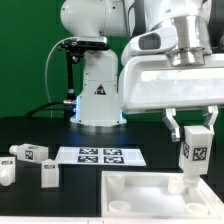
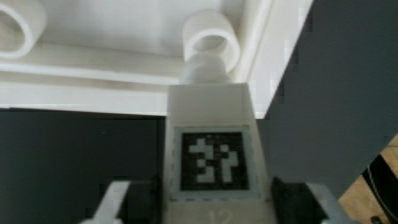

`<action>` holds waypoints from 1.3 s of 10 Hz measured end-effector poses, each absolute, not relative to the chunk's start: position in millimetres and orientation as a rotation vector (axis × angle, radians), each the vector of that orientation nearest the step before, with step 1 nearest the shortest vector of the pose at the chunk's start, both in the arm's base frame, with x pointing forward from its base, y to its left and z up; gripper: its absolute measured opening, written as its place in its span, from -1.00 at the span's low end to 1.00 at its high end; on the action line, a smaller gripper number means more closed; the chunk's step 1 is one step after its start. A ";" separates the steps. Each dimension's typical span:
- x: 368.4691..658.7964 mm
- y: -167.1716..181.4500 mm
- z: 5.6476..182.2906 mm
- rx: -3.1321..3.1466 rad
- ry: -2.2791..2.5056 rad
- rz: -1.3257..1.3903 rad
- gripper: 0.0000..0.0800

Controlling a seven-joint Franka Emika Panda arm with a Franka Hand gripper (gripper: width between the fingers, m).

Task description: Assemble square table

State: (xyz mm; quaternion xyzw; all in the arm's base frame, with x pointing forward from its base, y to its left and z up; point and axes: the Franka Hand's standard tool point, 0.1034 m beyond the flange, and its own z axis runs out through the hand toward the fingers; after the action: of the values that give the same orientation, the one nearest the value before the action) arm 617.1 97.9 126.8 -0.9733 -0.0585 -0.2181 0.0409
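Note:
My gripper (image 1: 192, 138) is shut on a white block leg (image 1: 196, 156) that has a black-and-white tag on its side. The leg hangs upright over the exterior view's right part of the white square tabletop (image 1: 130, 196), which lies flat at the front of the table. In the wrist view the leg (image 2: 214, 130) runs out from between the fingers (image 2: 125, 203). Its rounded end (image 2: 212, 47) is over the tabletop (image 2: 107, 85), close to the raised rim at a corner. Whether it touches the tabletop I cannot tell.
Three loose white legs lie at the exterior view's left: one (image 1: 28, 153) further back, one (image 1: 5, 170) at the edge and one (image 1: 48, 175) nearer. The marker board (image 1: 98, 156) lies between them and my arm's base (image 1: 97, 100). A wooden edge (image 2: 381, 185) shows beside the black table.

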 end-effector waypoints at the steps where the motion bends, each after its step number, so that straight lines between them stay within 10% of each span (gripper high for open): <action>1: 617.0 98.4 125.8 -2.981 -0.181 -0.664 -0.29; 13: 628.9 103.9 98.5 -2.977 -0.271 -0.761 -0.29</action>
State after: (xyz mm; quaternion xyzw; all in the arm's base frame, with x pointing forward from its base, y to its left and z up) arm 628.9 103.9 98.5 -0.9647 -0.0877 -0.2465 0.0284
